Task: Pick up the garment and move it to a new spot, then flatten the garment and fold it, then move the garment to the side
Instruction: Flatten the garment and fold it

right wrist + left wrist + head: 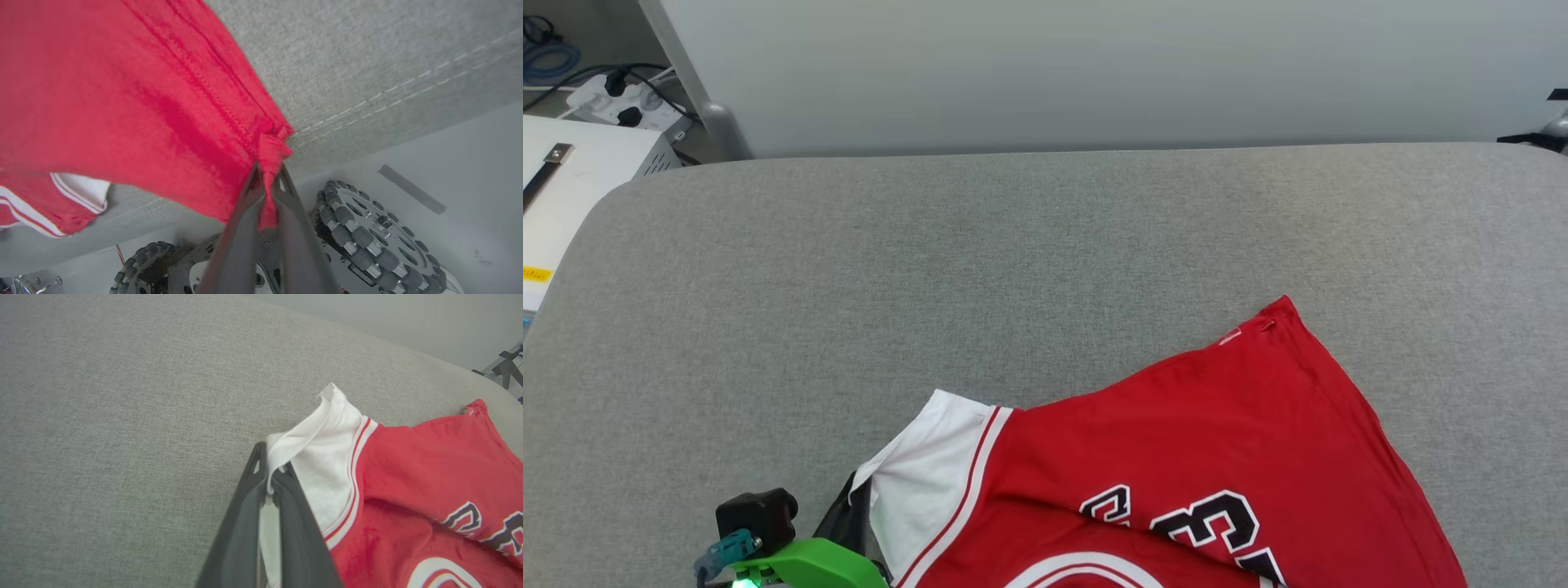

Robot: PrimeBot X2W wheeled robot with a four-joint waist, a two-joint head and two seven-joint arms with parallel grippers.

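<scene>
A grey fabric tabletop [1013, 245] spreads wide. The garment [1201, 441] lies at its near edge, partly hanging over. The left pincer [271, 469] is clamped on the white sleeve [327, 457] and the right pincer [268, 175] on a red hem corner [273, 147], likely to stretch the cloth flat between them.

**Jaws closed on both sides**

The left gripper [268, 475] presses its two dark fingers [239, 526] together on the white sleeve edge of the garment [429, 465]. The right gripper [267, 179], fingers likewise together, pinches a red corner.
</scene>
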